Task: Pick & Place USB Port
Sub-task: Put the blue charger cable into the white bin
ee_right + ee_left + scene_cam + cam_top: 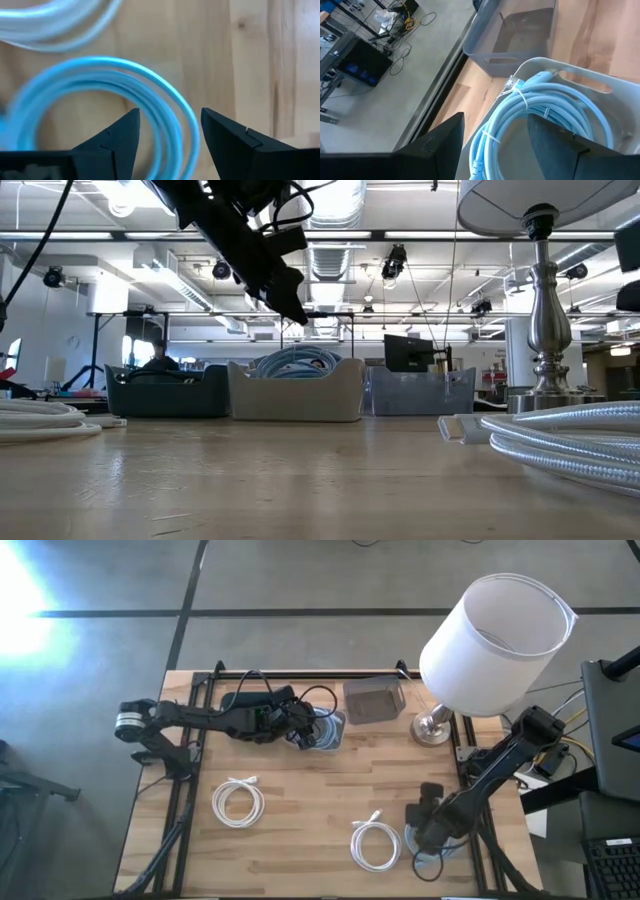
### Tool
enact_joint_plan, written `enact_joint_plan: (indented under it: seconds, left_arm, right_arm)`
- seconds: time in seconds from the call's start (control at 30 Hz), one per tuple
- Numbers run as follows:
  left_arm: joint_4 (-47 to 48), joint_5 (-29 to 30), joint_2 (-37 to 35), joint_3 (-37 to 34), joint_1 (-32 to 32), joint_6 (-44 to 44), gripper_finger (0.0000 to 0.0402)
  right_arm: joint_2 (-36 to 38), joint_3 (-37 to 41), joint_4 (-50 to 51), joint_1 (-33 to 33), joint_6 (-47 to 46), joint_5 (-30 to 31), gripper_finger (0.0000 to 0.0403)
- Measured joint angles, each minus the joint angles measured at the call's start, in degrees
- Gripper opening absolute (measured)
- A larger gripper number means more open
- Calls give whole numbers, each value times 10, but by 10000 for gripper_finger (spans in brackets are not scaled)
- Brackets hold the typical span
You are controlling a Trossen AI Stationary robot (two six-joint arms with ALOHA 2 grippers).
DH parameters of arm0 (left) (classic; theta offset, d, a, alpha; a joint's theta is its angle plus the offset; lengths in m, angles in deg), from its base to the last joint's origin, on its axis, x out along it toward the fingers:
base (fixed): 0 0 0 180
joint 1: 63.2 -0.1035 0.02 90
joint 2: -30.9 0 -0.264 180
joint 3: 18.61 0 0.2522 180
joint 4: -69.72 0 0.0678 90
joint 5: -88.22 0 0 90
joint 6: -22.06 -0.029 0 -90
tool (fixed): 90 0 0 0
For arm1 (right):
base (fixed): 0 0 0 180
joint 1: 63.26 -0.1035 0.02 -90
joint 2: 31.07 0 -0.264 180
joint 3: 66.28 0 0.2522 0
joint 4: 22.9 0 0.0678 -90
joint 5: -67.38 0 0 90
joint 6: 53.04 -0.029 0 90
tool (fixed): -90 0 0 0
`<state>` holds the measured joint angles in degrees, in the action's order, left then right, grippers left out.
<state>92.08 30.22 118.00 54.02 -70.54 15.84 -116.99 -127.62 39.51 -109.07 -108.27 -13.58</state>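
R gripper (167, 137) jaws apart, straddling blue cable coil (100, 90); risk: loops snag, partial grab. L gripper (495, 145) apart above bin (580, 80).

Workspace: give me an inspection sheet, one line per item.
Surface: wooden table, bare in the middle.
Job's things: blue cable coil in the pale bin; another blue coil on the wood.
Clutter: table lamp; empty grey bin.
Grippers: left claw open over the pale bin; right claw open over the blue coil on the wood.
Cables: two white coils.
Surroundings: monitor, ceiling lights.
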Motion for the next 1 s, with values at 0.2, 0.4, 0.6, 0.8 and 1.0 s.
enact_joint_plan:
  seconds: [0.2,0.4,0.6,0.8,1.0]
  left_arm:
    - [0,-15,0,0,0,2,223]
    - [0,-15,0,0,0,2,223]
    - [0,-15,0,0,0,2,223]
    - [0,-44,0,-1,0,25,223]
    - [-15,-194,0,-1,0,86,223]
  right_arm:
    - [-32,21,0,0,-1,-16,228]
    - [-64,18,-8,0,-8,-68,240]
    - [-76,18,-10,0,-13,-74,217]
    - [-57,20,-19,1,-34,-78,145]
    - [-44,10,-11,2,-79,-38,70]
